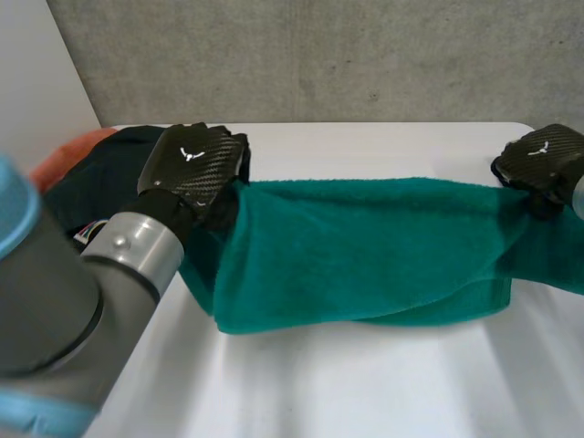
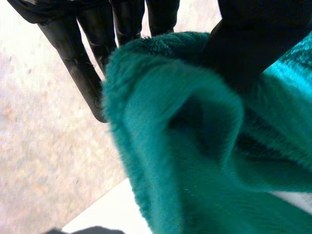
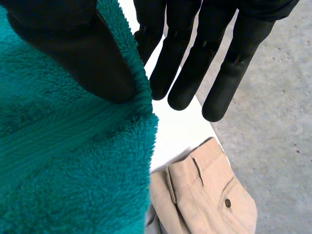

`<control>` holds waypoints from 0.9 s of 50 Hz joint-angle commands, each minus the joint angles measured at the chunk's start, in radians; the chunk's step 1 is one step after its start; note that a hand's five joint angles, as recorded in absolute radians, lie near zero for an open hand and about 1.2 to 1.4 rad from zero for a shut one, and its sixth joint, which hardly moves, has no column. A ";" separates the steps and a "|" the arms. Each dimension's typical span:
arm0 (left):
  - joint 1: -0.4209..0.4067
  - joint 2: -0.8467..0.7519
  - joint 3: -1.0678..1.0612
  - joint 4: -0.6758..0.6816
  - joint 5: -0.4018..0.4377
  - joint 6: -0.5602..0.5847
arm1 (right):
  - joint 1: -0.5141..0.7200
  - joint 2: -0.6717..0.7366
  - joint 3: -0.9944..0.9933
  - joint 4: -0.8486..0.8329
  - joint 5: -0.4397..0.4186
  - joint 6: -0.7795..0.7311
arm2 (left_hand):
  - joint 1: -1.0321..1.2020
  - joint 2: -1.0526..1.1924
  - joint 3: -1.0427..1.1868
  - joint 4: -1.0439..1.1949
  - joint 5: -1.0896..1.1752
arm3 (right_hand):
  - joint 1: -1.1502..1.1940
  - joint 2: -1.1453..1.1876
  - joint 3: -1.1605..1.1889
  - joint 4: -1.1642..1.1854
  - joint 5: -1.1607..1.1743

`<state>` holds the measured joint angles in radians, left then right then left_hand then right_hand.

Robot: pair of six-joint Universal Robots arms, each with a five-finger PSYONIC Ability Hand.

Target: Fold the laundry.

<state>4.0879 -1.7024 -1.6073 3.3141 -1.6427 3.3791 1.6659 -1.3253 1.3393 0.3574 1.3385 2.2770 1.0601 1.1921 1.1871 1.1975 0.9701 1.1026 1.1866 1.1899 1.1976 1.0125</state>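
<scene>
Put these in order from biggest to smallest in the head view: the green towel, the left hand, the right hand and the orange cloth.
1. Green towel, by far the largest.
2. Left hand, though it seems nearer the camera.
3. Right hand and orange cloth look about alike, both partly hidden, so I won't rank them.

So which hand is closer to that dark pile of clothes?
Left. The left hand is right beside the dark pile, holding one end of the teal towel; the right hand holds the other end, across the table.

Towel point(image 1: 365, 246): fluffy terry cloth; table point(image 1: 365, 383): smooth, matt; wall point(image 1: 319, 55): rough concrete.
</scene>
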 commanded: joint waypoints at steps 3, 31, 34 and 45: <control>0.144 -0.387 0.251 -0.028 0.026 0.016 | 0.106 0.273 -0.110 -0.098 0.016 0.111 | 0.336 0.204 0.209 0.199 0.252 | 0.294 0.210 0.206 0.199 0.209; 0.154 -0.151 -0.069 -0.016 0.139 0.025 | -0.015 0.182 0.060 -0.227 -0.165 0.222 | -0.694 -0.826 -0.821 -0.832 -0.779 | -0.745 -0.829 -0.832 -0.840 -0.829; 0.154 -0.158 -0.126 -0.016 0.142 0.025 | -0.050 0.176 0.099 -0.196 -0.223 0.156 | -0.685 -0.817 -0.812 -0.823 -0.770 | -0.692 -0.776 -0.779 -0.787 -0.776; 0.163 -0.287 -0.138 0.056 0.142 0.130 | -0.090 0.314 0.133 -0.284 -0.245 -0.025 | -0.688 -0.820 -0.815 -0.825 -0.773 | -0.536 -0.620 -0.624 -0.631 -0.621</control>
<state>4.2476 -1.9008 -1.7638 3.3219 -1.4988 3.4285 1.5792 -1.1147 1.4782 0.1489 1.0899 2.3184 0.3072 0.3049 0.3043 0.3076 0.1347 0.4308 0.4086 0.4313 0.4339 0.2672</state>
